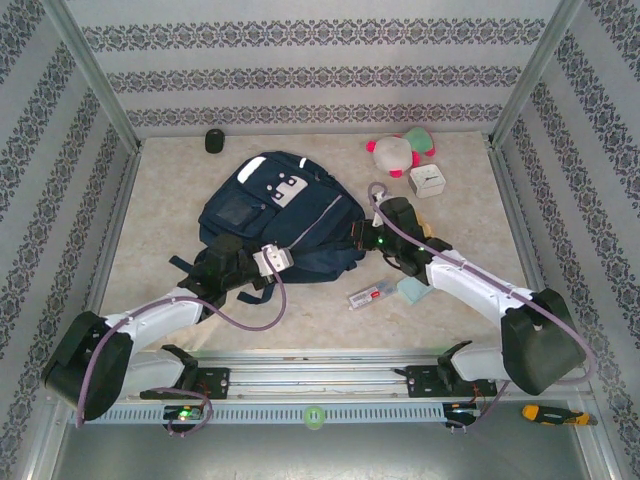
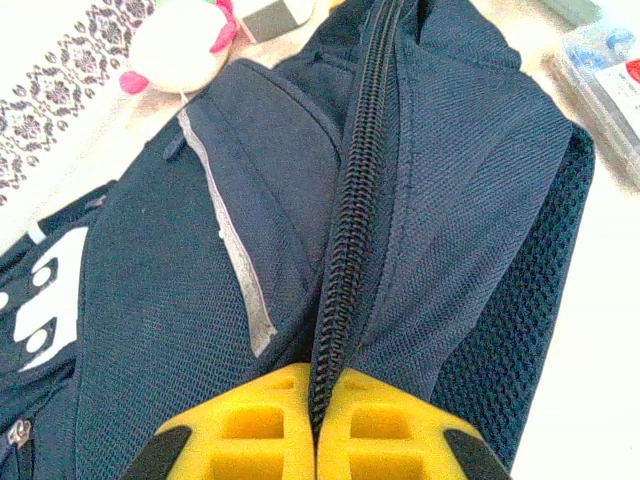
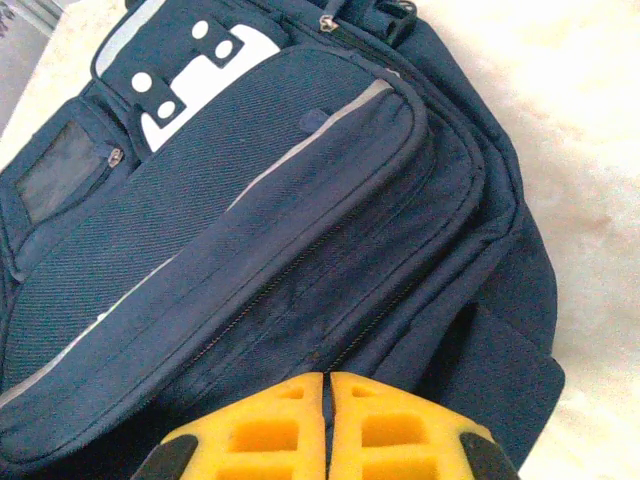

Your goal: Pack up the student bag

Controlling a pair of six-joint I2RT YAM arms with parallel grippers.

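**Student bag: zip not yet open, both arms on it**

Student bag lies flat mid-counter, front pockets up. Loose items sit around it on the counter: plush toy and white box at 1 o'clock, small packet at 5 o'clock.

Left jaws are at the bag's 7 o'clock edge, closed right down, with the main zip running straight in between them, so it looks like a pinch on the zip seam. Right jaws are at the 3 o'clock edge, fully closed against the side seams. Can't tell if they've nipped fabric or a pull tab.

My read: the step is opening the main compartment, and nothing is packed yet. The zip looks closed along the whole run I can see. The next move needs one arm to anchor the bag while the other finds the slider and draws it along the track. The risk is dragging the whole bag instead.
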